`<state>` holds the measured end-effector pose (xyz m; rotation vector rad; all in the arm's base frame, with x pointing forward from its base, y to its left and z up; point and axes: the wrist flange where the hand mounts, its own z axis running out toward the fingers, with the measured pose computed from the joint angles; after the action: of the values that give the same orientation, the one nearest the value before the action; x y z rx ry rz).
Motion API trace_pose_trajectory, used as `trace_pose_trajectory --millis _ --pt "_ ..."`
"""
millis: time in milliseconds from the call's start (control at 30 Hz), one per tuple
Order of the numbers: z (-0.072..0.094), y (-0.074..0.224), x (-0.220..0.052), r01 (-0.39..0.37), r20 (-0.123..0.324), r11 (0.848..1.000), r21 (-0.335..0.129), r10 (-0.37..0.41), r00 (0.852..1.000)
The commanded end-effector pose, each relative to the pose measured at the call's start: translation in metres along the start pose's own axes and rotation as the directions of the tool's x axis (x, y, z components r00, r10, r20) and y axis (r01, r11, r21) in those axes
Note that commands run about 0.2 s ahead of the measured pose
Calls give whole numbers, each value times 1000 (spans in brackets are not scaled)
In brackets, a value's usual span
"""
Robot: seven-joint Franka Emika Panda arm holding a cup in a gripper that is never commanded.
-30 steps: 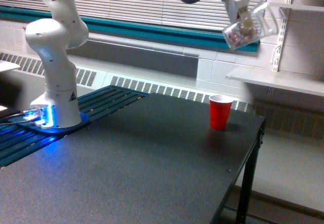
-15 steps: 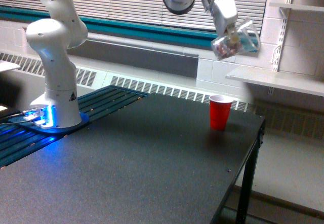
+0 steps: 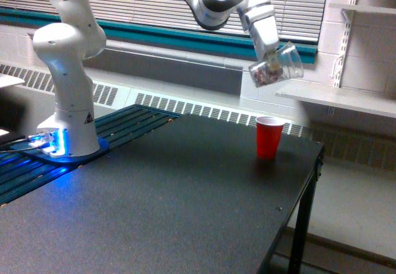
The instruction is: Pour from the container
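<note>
A white robot gripper (image 3: 270, 57) is clamped on a small clear plastic cup (image 3: 276, 68) of brownish pieces. The cup is tilted on its side, above an opaque red plastic cup (image 3: 269, 137) that stands upright on a matte black table (image 3: 154, 193).

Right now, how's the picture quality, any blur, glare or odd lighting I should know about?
Exterior view: soft and low in detail overall; the clear container held in the gripper looks slightly smeared, its contents only a brownish blur. A blue glow from the arm's base spills over the slatted surface beside it. The red cup throws a faint shadow on the dark table, which shows no strong glare.
</note>
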<state>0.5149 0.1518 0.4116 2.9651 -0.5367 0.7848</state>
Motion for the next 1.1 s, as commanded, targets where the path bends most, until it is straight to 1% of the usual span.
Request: trace_pose_trajectory --millis 33,100,233,500,767,1100 --pt "8 -20 -24 -22 28 1000 10 22 999" --pt "13 -26 -32 -20 48 1000 19 19 999" --pt "18 -38 -45 -14 74 999 29 12 997" --pt "25 -57 -66 -8 112 999 32 5 994" --pt "29 -75 -86 10 155 999 35 -15 988" --pt "27 -91 -110 14 203 999 33 -20 979"
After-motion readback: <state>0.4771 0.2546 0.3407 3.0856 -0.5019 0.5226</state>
